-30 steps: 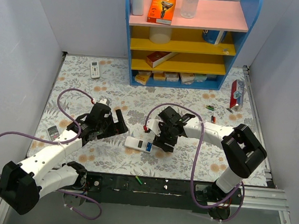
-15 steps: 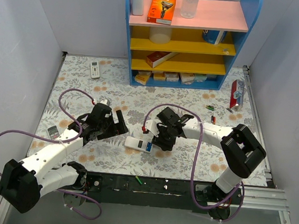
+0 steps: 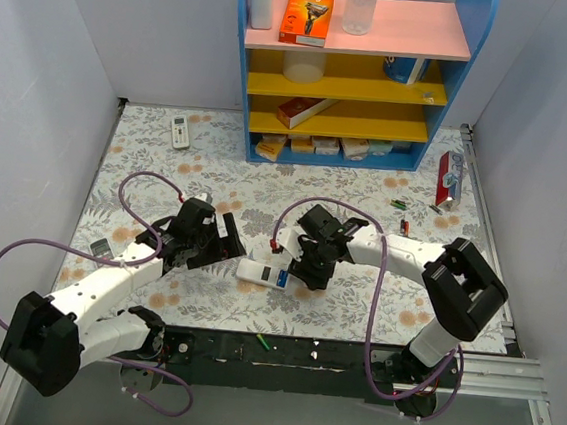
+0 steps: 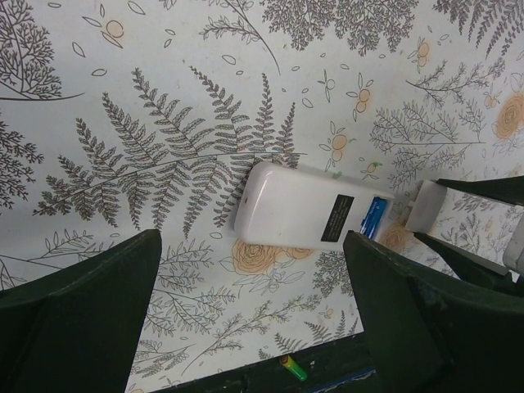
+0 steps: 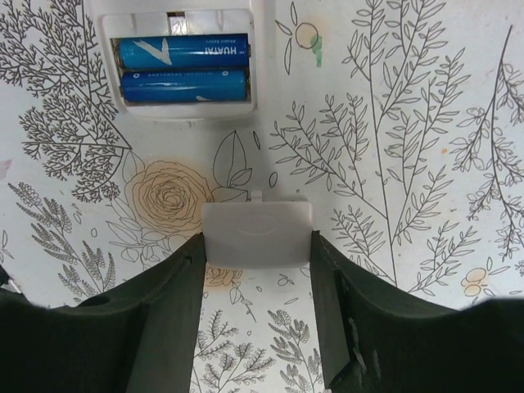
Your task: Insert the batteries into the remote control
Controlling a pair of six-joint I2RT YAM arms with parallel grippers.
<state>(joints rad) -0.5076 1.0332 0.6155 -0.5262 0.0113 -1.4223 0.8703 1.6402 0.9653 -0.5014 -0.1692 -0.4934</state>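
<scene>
A stray green cell [image 3: 263, 341] lies on the dark strip [image 3: 350, 358] at the near edge. Beyond it the remote control [image 3: 263, 272] rests back-up on the floral table [image 3: 168, 161], and its recess already holds two blue batteries [image 5: 184, 65] side by side. The right gripper [image 3: 305, 273], just beside the recess end, has the white battery cover [image 5: 256, 233] pinched between its fingers. Over the last second the left gripper [image 3: 227, 237] has slid closer to the remote's other end, spread wide with nothing in it, while the right has scarcely moved. The loading looks done, and the left arm seems set to brace the remote so the cover can go back on. Farther off, spare cells [image 3: 399, 204] lie near the shelf [image 3: 470, 50].
</scene>
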